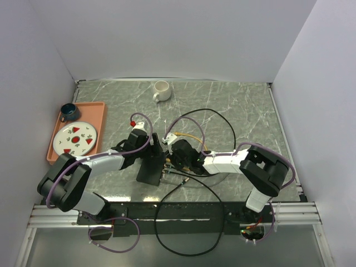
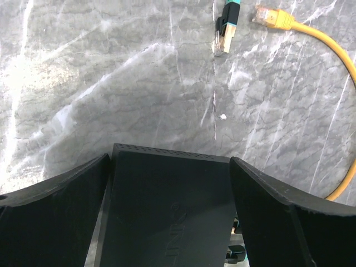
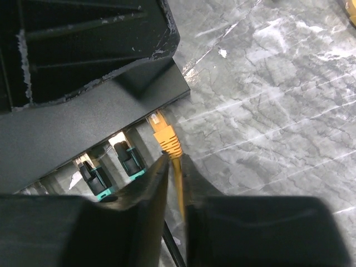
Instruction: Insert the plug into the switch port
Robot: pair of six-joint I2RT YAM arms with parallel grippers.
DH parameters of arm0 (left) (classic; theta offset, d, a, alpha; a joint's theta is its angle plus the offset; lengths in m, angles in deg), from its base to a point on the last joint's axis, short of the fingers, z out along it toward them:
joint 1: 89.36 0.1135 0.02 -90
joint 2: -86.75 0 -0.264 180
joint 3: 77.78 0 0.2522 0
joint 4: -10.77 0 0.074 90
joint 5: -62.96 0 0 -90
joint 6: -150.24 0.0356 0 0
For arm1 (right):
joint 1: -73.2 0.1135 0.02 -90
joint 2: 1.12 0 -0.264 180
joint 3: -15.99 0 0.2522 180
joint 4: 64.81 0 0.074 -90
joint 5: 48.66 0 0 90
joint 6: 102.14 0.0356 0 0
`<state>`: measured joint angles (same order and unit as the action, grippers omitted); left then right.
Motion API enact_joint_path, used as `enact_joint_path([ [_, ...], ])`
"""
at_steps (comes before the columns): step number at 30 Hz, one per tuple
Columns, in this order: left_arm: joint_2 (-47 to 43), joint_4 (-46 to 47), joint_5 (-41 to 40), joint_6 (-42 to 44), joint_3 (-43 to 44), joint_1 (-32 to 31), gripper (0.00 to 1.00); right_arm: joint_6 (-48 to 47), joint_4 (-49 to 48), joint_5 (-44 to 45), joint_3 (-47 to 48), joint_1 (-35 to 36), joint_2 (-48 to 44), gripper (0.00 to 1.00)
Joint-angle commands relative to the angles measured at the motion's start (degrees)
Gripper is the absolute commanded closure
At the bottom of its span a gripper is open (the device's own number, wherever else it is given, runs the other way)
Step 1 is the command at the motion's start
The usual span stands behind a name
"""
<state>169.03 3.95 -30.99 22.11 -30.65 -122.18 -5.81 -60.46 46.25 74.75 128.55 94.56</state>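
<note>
Right gripper (image 3: 177,164), R wrist view: black fingers clenched on the yellow plastic plug (image 3: 166,138) at its rear, where the yellow cable (image 3: 179,189) leaves it. Plug tip meets the narrow edge of the flat matte-black rectangular box (image 3: 83,128) at the switch port (image 3: 151,117); seated or not, can't tell. Two teal-and-black plugs (image 3: 130,160) sit in ports just beside it.

L wrist view: left gripper (image 2: 169,160) spread wide, one finger each side of the box, thin gaps showing, nothing grasped. Beyond, on the grey marble-look tabletop (image 2: 111,83), a loose teal-and-black plug (image 2: 225,25) and a second yellow plug (image 2: 271,16) lie near each other, not touching.

Top view: both grippers meet at the box, mid-table; L over its far end, R at its right edge. Orange tray (image 1: 100,111) w/ patterned plate (image 1: 75,139) and dark cup (image 1: 69,111) sits far left, well apart; white mug (image 1: 161,90) near the far edge.
</note>
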Motion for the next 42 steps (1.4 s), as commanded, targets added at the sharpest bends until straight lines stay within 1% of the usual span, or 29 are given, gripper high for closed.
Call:
enact_joint_path([
  [1,2.18,-0.44,5.88,-0.81,-0.85,-0.49,0.07,0.09,-1.40,-0.42,1.50,0.02,0.21,0.69],
  [3,2.53,-0.61,5.97,-0.72,-0.58,-0.49,0.07,0.09,-1.75,-0.77,0.89,-0.07,-0.49,0.67],
  [5,2.71,-0.35,6.32,-0.63,-0.41,-0.49,0.07,0.09,-2.19,-0.86,0.54,-0.07,-0.58,0.67],
  [7,3.06,-0.17,6.58,-0.54,-0.32,-0.49,0.07,-0.09,-2.19,-0.86,0.53,0.02,-0.14,0.77],
  [8,3.24,-0.08,6.93,-0.37,-0.14,-0.49,0.07,-0.09,-1.93,-0.86,0.80,-0.07,0.12,0.81],
  [9,3.32,0.00,7.11,-0.28,-0.05,-0.49,0.07,-0.09,-1.75,-1.04,1.15,0.02,0.38,0.91],
  [11,3.67,0.18,8.16,0.24,0.21,-0.49,0.07,-0.18,-1.93,-1.48,1.24,0.02,0.56,1.00],
  [14,3.76,1.32,9.39,1.12,-0.05,-0.49,0.08,-0.17,-2.37,-1.22,1.32,0.02,0.74,1.00],
  [18,3.94,3.52,14.74,2.53,-0.40,-0.58,0.10,-0.26,-2.98,-0.69,1.24,-0.07,0.91,1.00],
  [22,3.77,5.36,18.27,3.15,-1.11,-0.84,0.14,-0.09,-3.51,0.10,1.32,0.02,0.74,1.00],
  [26,3.15,6.33,19.94,2.36,-1.72,-1.89,0.15,-0.35,-4.12,0.28,2.03,-0.07,0.83,1.00],
  [39,3.76,9.76,21.08,-2.39,-3.92,-7.70,0.25,-1.67,-5.71,0.02,7.74,-0.07,1.97,1.00],
  [42,4.03,10.46,21.26,-3.09,-4.10,-8.84,0.25,-1.93,-5.88,-0.33,8.88,-0.16,2.32,1.00],
])
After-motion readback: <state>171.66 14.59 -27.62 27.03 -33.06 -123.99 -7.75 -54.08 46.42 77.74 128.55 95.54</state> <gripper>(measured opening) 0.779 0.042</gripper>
